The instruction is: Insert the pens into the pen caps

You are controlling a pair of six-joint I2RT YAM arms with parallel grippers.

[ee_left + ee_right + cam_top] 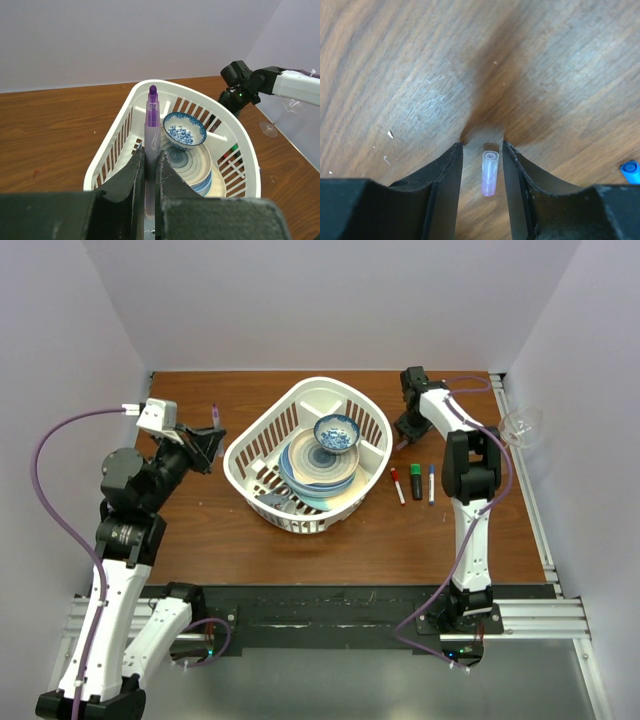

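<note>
Between the part-open jaws of the right gripper (482, 150), a small pale purple cap (490, 172) lay flat on the brown table (395, 60), and nothing squeezed it. Over on the left, the left gripper (150, 167) pinched a purple pen (152, 125) tight, and the pen stood tip up. Just to the right of that pen sat the white basket (247, 150) with a blue bowl (185, 131) inside.

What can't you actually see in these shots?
- Left wrist view: lower end of the purple pen, hidden between the left fingers.
- Right wrist view: a blue object, cut off by the right edge.
- Top view: the pale cap lying between the right fingers, partly hidden under that arm.
</note>
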